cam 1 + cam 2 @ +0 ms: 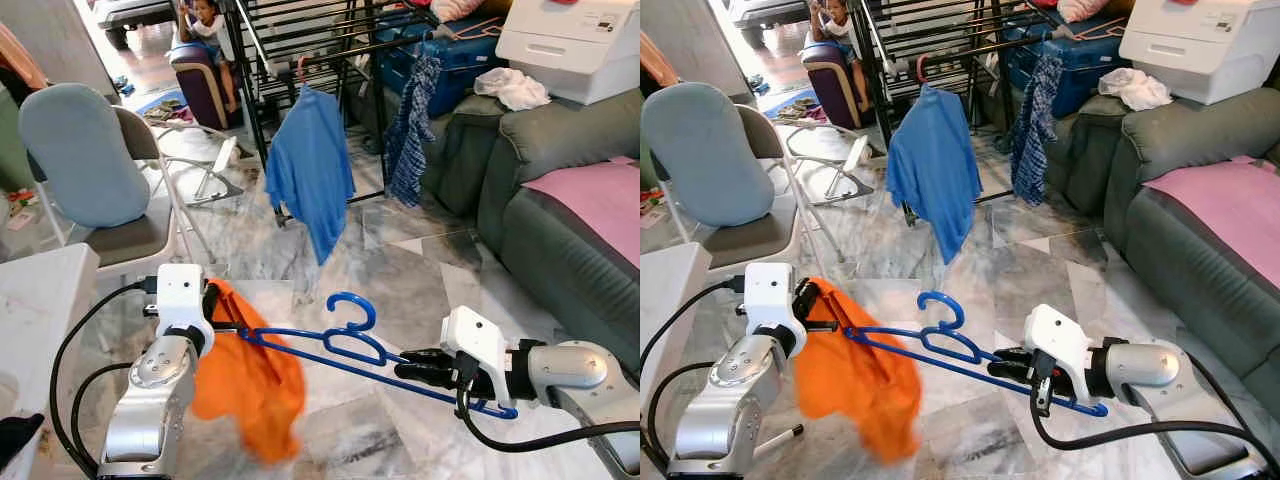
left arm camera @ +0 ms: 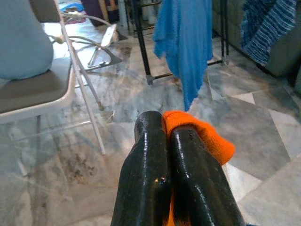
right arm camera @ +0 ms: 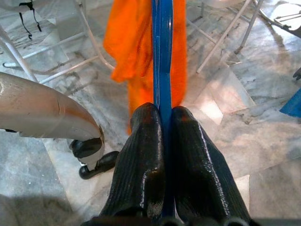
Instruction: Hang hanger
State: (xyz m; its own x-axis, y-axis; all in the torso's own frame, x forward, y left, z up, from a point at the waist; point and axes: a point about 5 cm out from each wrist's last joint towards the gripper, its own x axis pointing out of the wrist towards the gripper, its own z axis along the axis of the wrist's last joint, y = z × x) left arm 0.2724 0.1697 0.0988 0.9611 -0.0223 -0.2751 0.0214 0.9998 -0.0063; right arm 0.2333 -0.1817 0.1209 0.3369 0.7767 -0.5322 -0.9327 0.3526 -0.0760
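Reaching level above the floor, the right gripper (image 1: 412, 366) clenches the blue hanger (image 1: 355, 345); left gripper (image 1: 214, 318) pinches the orange cloth (image 1: 250, 385). No writing legible.

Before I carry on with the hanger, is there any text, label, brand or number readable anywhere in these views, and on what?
None can be read.
White appliance on the sofa arm: a small panel with dark marks near its top edge, too small and blurred to read.
Blue hanger, orange cloth, left gripper, right gripper: no markings visible.
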